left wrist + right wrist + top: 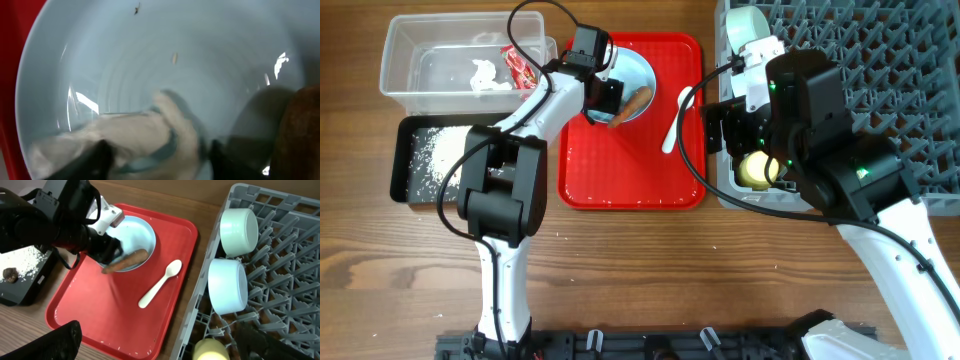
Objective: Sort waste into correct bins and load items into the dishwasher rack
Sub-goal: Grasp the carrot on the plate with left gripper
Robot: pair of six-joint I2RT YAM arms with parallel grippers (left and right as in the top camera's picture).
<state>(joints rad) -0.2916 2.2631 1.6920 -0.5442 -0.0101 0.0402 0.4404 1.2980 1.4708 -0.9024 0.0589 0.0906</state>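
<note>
The light blue plate [638,68] [200,60] [136,234] lies on the red tray [630,170] with the orange carrot stick [630,104] [127,260] on its rim. My left gripper [604,92] [160,155] is open low over the plate, a blurred pale shape between its fingers. The white spoon [675,120] [160,284] lies beside the plate. My right gripper [735,140] [160,330] is open over the rack's [880,60] [280,255] front left corner, above the yellow cup [757,168] [212,351]. The pale green bowl [745,25] [239,226] and light blue bowl [227,286] sit in the rack.
The clear tub [410,60] at the far left holds crumpled paper [485,75] and the red wrapper [520,68]. The black tray [405,170] in front of it holds rice [435,150] [30,262] and a brown lump [9,273].
</note>
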